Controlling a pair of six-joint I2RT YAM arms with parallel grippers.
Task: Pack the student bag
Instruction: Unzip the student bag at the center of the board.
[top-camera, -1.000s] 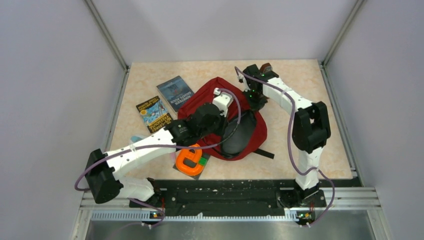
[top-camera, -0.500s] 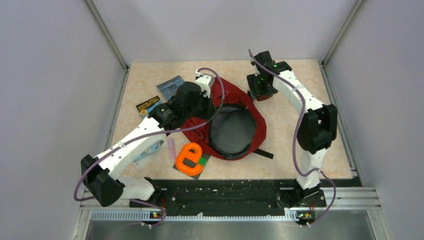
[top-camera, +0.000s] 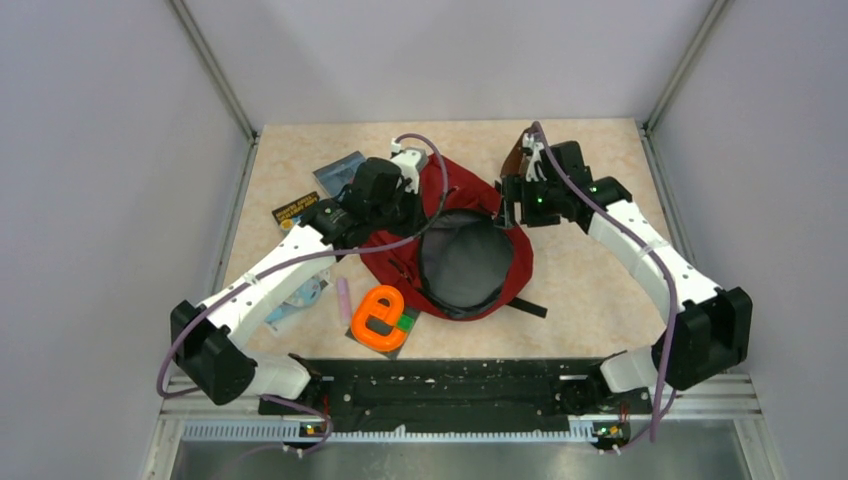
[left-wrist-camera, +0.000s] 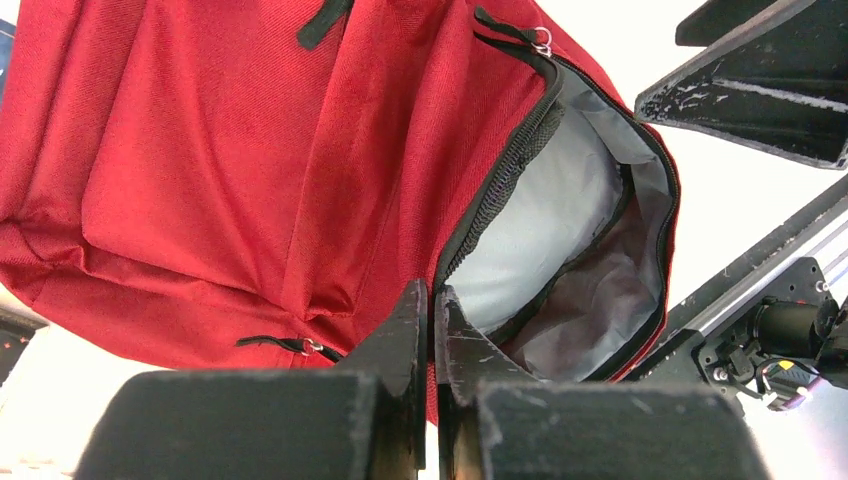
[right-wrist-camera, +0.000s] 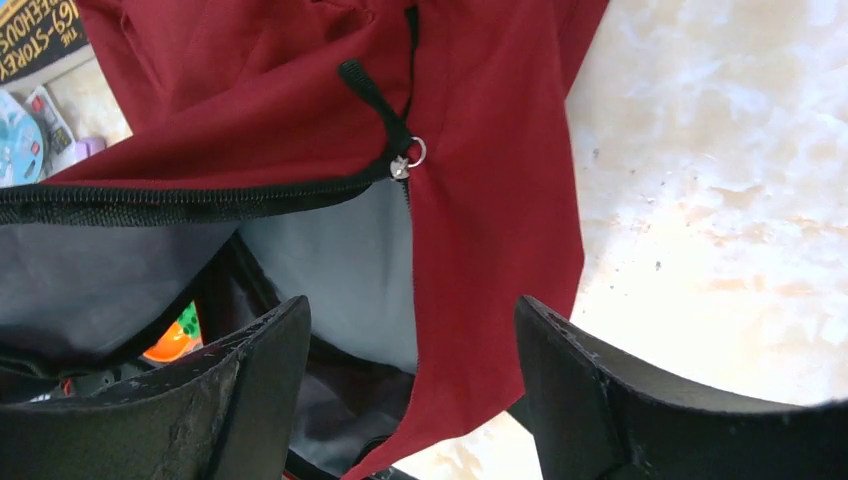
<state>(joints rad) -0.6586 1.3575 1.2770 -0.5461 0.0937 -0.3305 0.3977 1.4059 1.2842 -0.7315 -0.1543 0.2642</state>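
Note:
The student bag (top-camera: 472, 192), dark red with a grey lining (top-camera: 465, 262), lies mid-table with its mouth gaping wide. My left gripper (top-camera: 407, 205) is shut on the bag's left rim; in the left wrist view its fingertips (left-wrist-camera: 432, 300) pinch the red fabric beside the black zipper (left-wrist-camera: 500, 170). At the bag's right rim my right gripper (top-camera: 511, 205) stands open. In the right wrist view its fingers (right-wrist-camera: 408, 312) straddle a flap of the bag (right-wrist-camera: 490, 170) without closing on it, below a zipper pull (right-wrist-camera: 405, 160).
Two books (top-camera: 345, 172) (top-camera: 297, 211) lie left of the bag. An orange object (top-camera: 377, 318) with a green piece, a pink tube (top-camera: 343, 298) and a blue disc (top-camera: 305, 295) sit near the front. A brown object (top-camera: 516, 160) stands behind my right wrist.
My left gripper pulled the bag's rim back and left, spreading the mouth open. My right gripper opened and rose over the bag's right rim.

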